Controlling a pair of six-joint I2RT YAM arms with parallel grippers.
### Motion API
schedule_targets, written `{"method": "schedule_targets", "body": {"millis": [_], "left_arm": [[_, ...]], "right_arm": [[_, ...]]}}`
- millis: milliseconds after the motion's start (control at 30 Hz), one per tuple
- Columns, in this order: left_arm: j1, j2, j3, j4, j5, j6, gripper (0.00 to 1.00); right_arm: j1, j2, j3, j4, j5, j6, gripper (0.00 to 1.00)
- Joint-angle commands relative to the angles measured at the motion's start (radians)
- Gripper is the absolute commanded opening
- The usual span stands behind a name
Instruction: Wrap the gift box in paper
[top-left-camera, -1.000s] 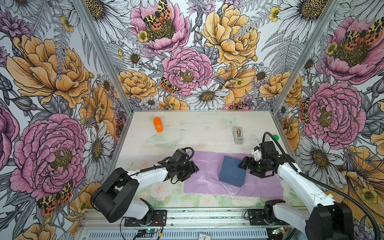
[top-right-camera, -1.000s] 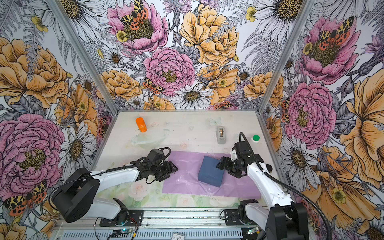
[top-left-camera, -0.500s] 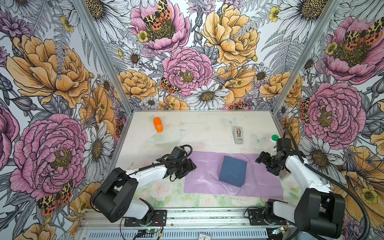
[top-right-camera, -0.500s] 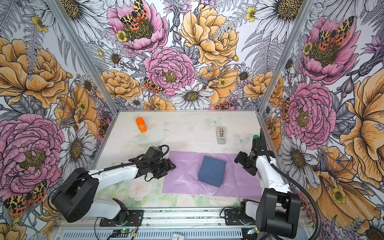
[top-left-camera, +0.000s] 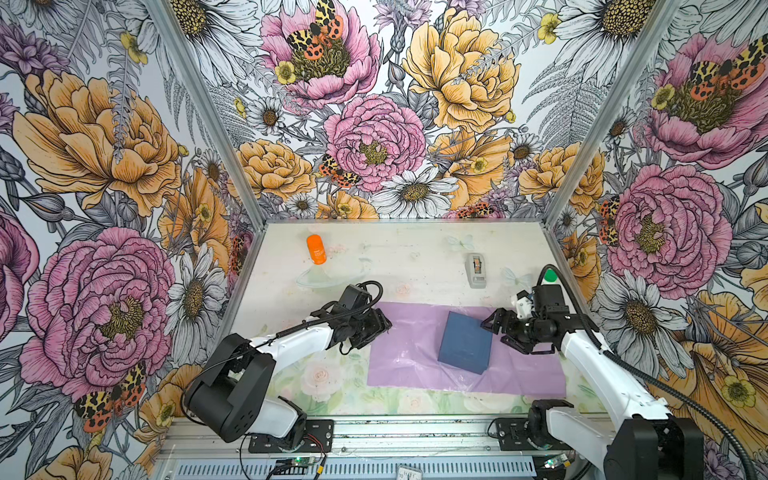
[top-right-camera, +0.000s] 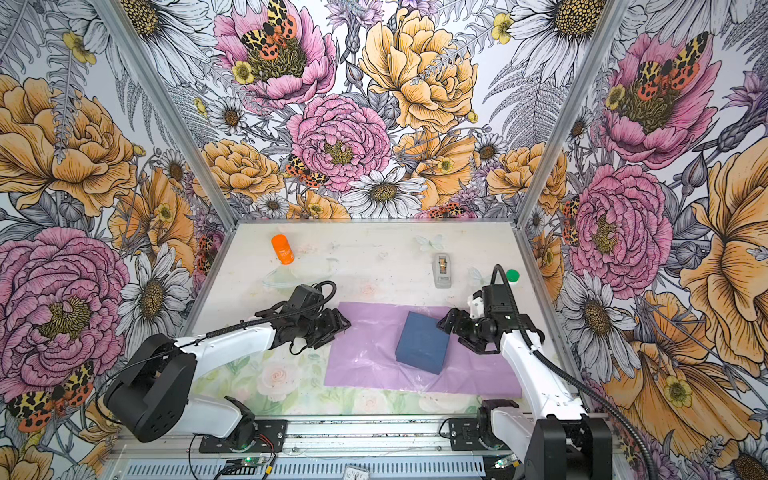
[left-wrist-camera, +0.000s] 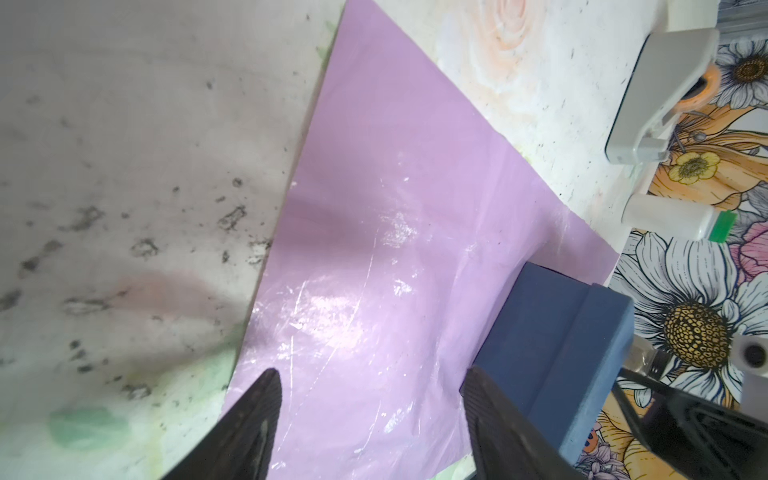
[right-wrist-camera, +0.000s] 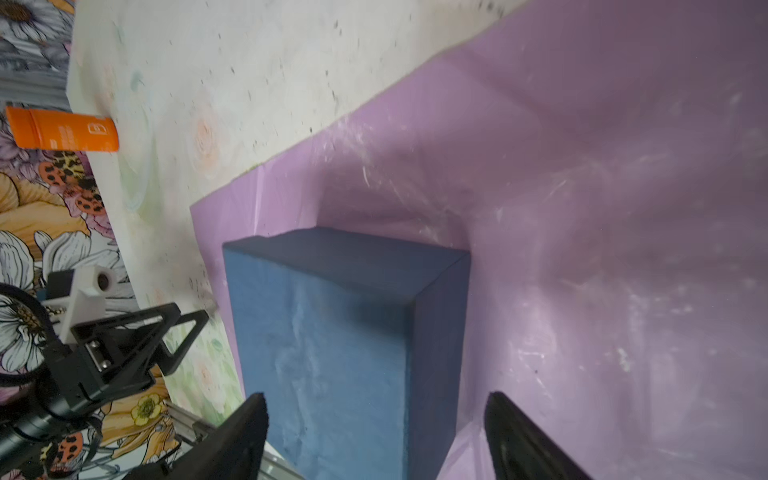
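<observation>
Two wide, empty claws: my left claw (top-left-camera: 376, 332) waits at the edge of the paper (top-left-camera: 407, 353), likely to lift it; my right claw (top-left-camera: 494, 333) hangs beside the gift box (top-left-camera: 465, 348), likely to steady it.

The box (top-left-camera: 465, 343) is navy blue, the paper (top-left-camera: 409, 357) lilac-purple. The table (top-left-camera: 395, 257) is off-white with faint pastel roses; the walls (top-left-camera: 374, 137) carry pink, orange and white flowers. The tube (top-left-camera: 316, 249) is orange, the tape dispenser (top-left-camera: 476, 270) grey.

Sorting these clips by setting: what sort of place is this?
Probably a robot lab booth, not a home: floral-printed walls box in a small table, and the left arm and right arm are mounted on a metal rail.
</observation>
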Motion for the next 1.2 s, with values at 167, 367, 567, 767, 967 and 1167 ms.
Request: {"method": "schedule_targets", "body": {"millis": [167,367,567,767,967,1167], "left_arm": [[0.036,0.001,0.039,-0.037,-0.024,0.048,0.71],[0.079,-0.04,0.056,-0.08,-0.041,0.087,0.71],[0.139,-0.083,0.062,-0.114,-0.045,0.123,0.71],[0.183,-0.116,0.062,-0.138,-0.032,0.151,0.71],[0.217,-0.142,0.048,-0.142,0.006,0.171,0.71],[0.293,-0.158,0.043,-0.144,0.052,0.209,0.71]], "right_arm": [[0.131,0.093,-0.052,0.092,0.075,0.072,0.65],[0.197,0.13,-0.079,0.109,0.15,0.111,0.5],[0.307,0.14,-0.097,0.197,0.188,0.243,0.48],[0.451,0.152,-0.076,0.279,0.295,0.433,0.48],[0.61,0.205,-0.027,0.377,0.413,0.592,0.47],[0.746,0.339,0.044,0.509,0.521,0.721,0.47]]}}
